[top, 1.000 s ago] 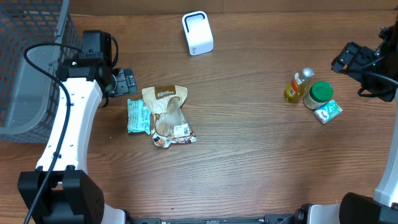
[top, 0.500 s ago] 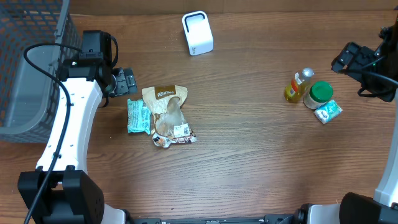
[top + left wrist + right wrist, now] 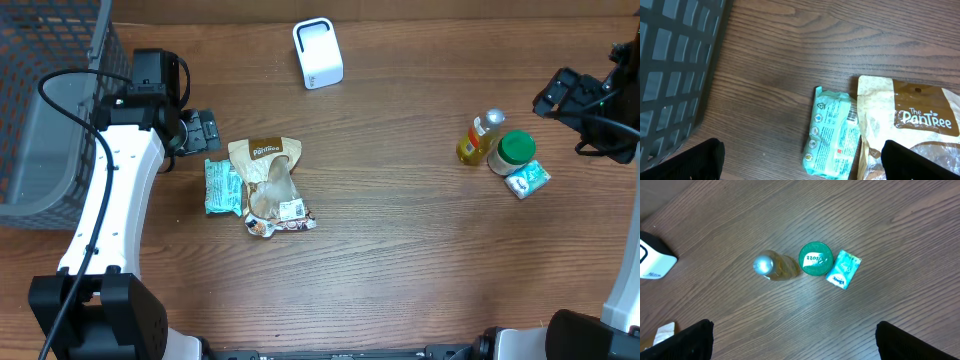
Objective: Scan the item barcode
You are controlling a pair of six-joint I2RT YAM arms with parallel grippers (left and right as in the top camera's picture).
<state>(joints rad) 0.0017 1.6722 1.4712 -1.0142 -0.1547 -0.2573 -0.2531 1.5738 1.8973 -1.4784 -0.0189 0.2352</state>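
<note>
A white barcode scanner [image 3: 318, 53] stands at the back middle of the table. A teal packet [image 3: 221, 187] lies flat next to a tan PanTree bag [image 3: 268, 180] at the left. My left gripper [image 3: 207, 130] hovers just behind the teal packet [image 3: 832, 132], open and holding nothing; the bag [image 3: 920, 125] lies to its right. At the right stand a yellow bottle [image 3: 480, 137], a green-lidded jar [image 3: 515, 150] and a small teal packet [image 3: 527, 179]. My right gripper [image 3: 558, 94] hangs open and empty above and behind them.
A dark mesh basket [image 3: 50, 110] fills the far left, and its wall [image 3: 675, 65] is close to my left gripper [image 3: 802, 162]. From the right wrist the bottle [image 3: 775, 267], jar [image 3: 815, 258], small packet [image 3: 843, 269] and scanner [image 3: 652, 257] show beyond my right gripper [image 3: 795, 340].
</note>
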